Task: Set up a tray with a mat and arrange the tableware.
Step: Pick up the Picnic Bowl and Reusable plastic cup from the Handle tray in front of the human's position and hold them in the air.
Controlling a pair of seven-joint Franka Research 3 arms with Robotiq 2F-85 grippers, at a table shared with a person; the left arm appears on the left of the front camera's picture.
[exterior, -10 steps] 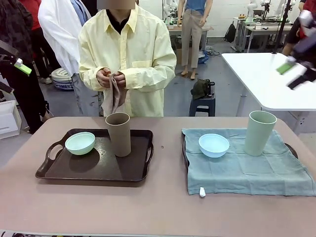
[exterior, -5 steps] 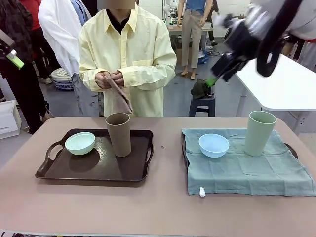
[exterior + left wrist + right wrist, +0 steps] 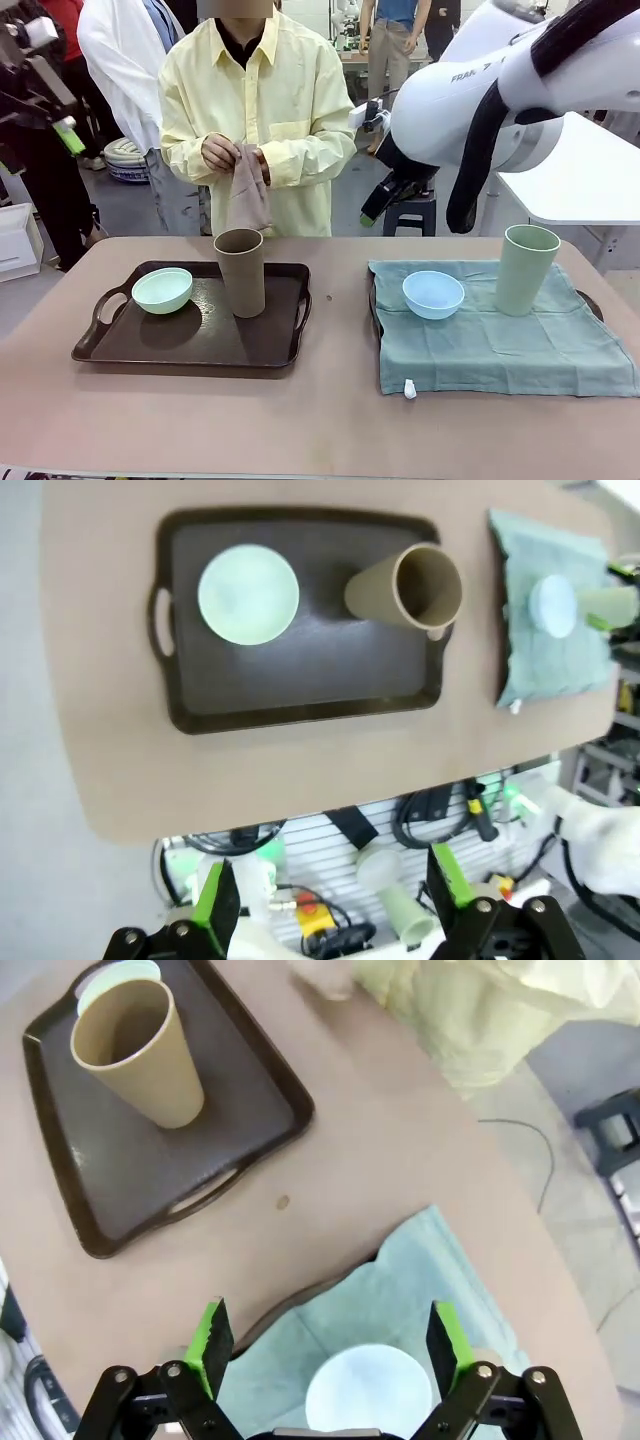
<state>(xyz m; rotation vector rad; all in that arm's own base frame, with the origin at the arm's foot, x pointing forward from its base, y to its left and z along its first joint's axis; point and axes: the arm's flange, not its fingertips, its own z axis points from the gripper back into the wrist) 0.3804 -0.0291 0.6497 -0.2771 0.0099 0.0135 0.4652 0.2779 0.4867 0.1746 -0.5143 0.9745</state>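
On the left a dark brown tray [image 3: 190,345] holds a mint green bowl [image 3: 162,290] and a brown tumbler [image 3: 240,272]. On the right a teal mat [image 3: 500,345] covers a second tray, with a light blue bowl [image 3: 433,294] and a pale green tumbler [image 3: 526,270] on it. My right gripper [image 3: 372,212] hangs open high above the mat's far left corner; its wrist view looks down on the blue bowl [image 3: 365,1390] between its fingers [image 3: 210,1345]. My left gripper [image 3: 66,135] is up at the far left, open and holding nothing [image 3: 333,900].
A person in a yellow shirt stands at the far edge behind the left tray, both hands holding a brownish cloth [image 3: 245,190] above the brown tumbler. A small white tag [image 3: 409,389] lies at the mat's near corner. Bare tabletop lies between the trays and along the front.
My right arm has swung in from the far right to above the table's right half. The left gripper has shifted slightly at the upper left. The person has shifted their hold on the cloth.
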